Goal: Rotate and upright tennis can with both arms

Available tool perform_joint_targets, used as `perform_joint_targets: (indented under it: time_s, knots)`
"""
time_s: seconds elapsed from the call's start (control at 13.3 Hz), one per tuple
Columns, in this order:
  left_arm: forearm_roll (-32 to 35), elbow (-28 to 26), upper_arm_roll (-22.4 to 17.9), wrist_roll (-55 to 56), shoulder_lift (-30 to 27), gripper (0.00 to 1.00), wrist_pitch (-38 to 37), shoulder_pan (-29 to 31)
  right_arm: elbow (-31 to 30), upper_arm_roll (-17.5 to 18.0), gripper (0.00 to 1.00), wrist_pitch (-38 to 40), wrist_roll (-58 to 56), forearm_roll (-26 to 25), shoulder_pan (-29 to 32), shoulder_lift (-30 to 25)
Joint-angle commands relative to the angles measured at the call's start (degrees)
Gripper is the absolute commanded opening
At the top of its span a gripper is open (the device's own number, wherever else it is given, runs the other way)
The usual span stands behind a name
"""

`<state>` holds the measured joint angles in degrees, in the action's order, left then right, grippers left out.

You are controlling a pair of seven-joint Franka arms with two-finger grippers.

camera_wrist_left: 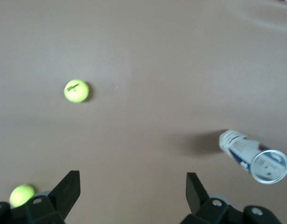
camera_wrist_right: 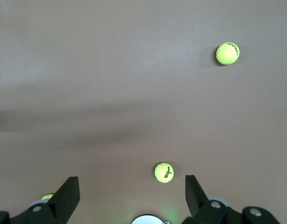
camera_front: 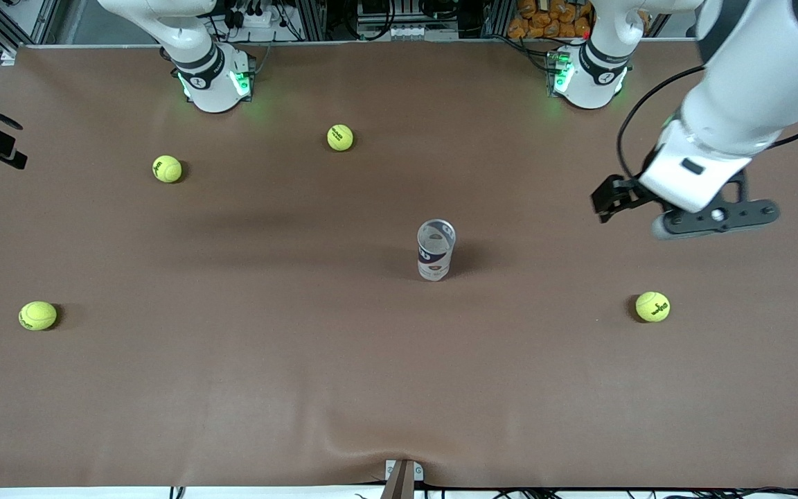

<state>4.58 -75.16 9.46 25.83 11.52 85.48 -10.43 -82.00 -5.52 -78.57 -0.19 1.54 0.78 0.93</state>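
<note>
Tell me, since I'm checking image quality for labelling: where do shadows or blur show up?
Front view: the upright clear-plastic tennis can with white and dark-blue label casts a soft shadow on the brown table, and a broad faint shadow band crosses it. Left wrist view: the can looks slightly soft, its shadow beside it.

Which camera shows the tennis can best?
The front view: the tennis can stands upright mid-table, open top and label both visible, nothing touching it. The left wrist view also catches the can, near the picture's edge, past the open left tool. The right wrist view shows only tennis balls.
</note>
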Motion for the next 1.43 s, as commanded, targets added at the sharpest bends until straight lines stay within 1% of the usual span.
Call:
perform_joint_targets:
  time_s: [0.0, 0.22, 0.3, 0.53, 0.6, 0.67, 0.75, 1.05, 1.35]
  knots:
    - [1.23, -2.53, 0.91, -1.30, -4.13, 1.00, -3.22, 4.51, 0.53, 0.07, 1.00, -0.10, 0.98, 0.48, -0.08, 0.30]
    - [0.79, -5.95, 1.00, -6.47, -7.73, 1.00, -2.69, 9.27, 0.53, 0.07, 1.00, -0.44, 0.98, 0.48, -0.08, 0.38]
    - [0.61, -7.70, 1.00, -7.19, -9.14, 1.00, -2.17, 9.89, 0.53, 0.07, 1.00, -0.53, 0.98, 0.57, -0.08, 0.38]
    - [0.44, -14.29, 0.91, -8.42, -13.44, 1.00, 2.56, 12.35, 0.53, 0.07, 1.00, -0.89, 0.98, 0.65, -0.08, 0.56]
    - [-0.26, -17.53, 0.91, -8.60, -15.37, 1.00, 5.28, 13.84, 0.53, 0.07, 1.00, -0.89, 0.98, 0.74, -0.08, 0.56]
    - [-2.44, -20.52, 0.83, -8.60, -17.13, 1.00, 7.83, 14.73, 0.53, 0.07, 1.00, -0.89, 0.98, 0.74, -0.08, 0.65]
    - [-3.51, -21.86, 0.74, -8.60, -18.19, 1.00, 8.81, 15.26, 0.53, 0.07, 1.00, -0.89, 0.98, 0.74, -0.08, 0.65]
    - [-5.01, -21.53, 0.56, -8.69, -18.20, 1.00, 8.47, 16.23, 0.53, 0.15, 1.00, -0.89, 0.98, 0.74, -0.08, 0.73]
    - [-4.84, -18.01, 0.56, -9.83, -16.71, 1.00, 6.63, 16.14, 0.53, 0.16, 1.00, -0.89, 0.98, 0.74, -0.08, 0.74]
